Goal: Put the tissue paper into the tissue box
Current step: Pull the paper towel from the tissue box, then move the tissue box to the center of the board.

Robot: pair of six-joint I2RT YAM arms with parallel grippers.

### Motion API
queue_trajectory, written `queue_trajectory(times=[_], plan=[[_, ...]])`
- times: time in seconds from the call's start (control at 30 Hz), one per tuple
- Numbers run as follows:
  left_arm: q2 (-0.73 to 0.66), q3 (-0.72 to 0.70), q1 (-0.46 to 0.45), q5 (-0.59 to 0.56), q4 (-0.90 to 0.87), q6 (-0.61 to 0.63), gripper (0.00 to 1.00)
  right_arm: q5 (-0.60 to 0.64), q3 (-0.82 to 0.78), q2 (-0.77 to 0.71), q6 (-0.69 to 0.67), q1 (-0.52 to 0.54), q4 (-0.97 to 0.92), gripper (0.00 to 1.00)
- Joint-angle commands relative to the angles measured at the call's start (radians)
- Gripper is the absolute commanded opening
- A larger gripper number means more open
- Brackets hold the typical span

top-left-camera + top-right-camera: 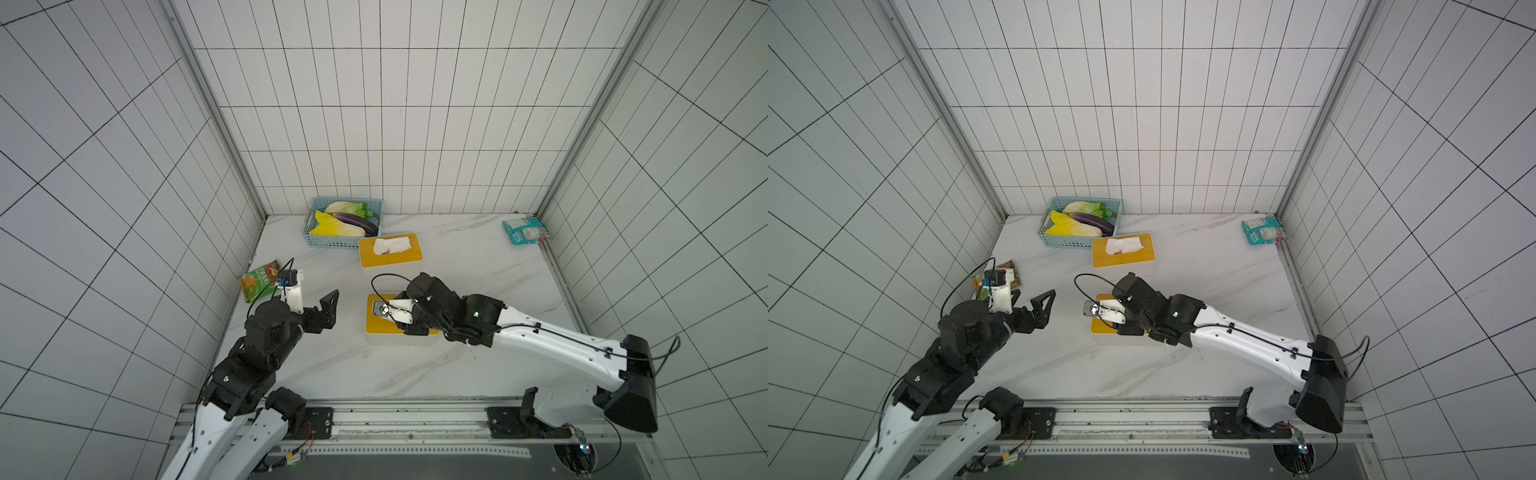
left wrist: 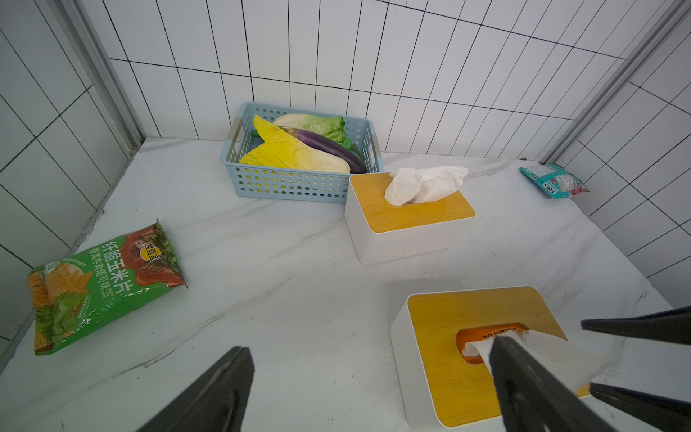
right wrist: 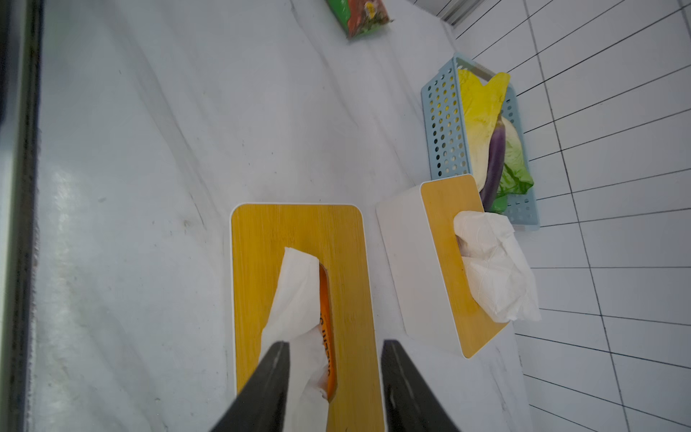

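The near tissue box, white with a yellow wooden lid, sits mid-table in both top views. The white tissue paper sticks out of its slot and lies loosely over the lid. My right gripper hovers well above that lid, open. Nothing is pinched. In both top views its fingers are hidden under the wrist. My left gripper stands open and empty to the left of the box, above bare table.
A second tissue box with a crumpled tissue stands behind the near one. A blue basket of vegetables is at the back wall. A green snack bag lies at the left wall and a teal packet at the back right.
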Motion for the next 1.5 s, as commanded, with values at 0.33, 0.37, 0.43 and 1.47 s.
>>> queue_trajectory(times=[0.33, 0.37, 0.43, 1.47], plan=[[0.092, -0.154, 0.007, 0.184, 0.201, -0.334, 0.98, -0.16, -0.428, -0.553, 0.774, -0.251, 0.232, 0.99], [0.105, -0.174, 0.009, 0.202, 0.23, -0.361, 0.99, -0.183, -0.461, -0.578, 0.821, -0.284, 0.232, 0.99], [0.131, -0.2, 0.01, 0.236, 0.278, -0.408, 0.99, -0.217, -0.512, -0.605, 0.906, -0.339, 0.229, 0.99], [0.622, -0.444, 0.012, 0.523, 0.979, -0.768, 0.98, -0.743, -0.698, -0.048, 1.614, -0.582, 0.91, 0.99]])
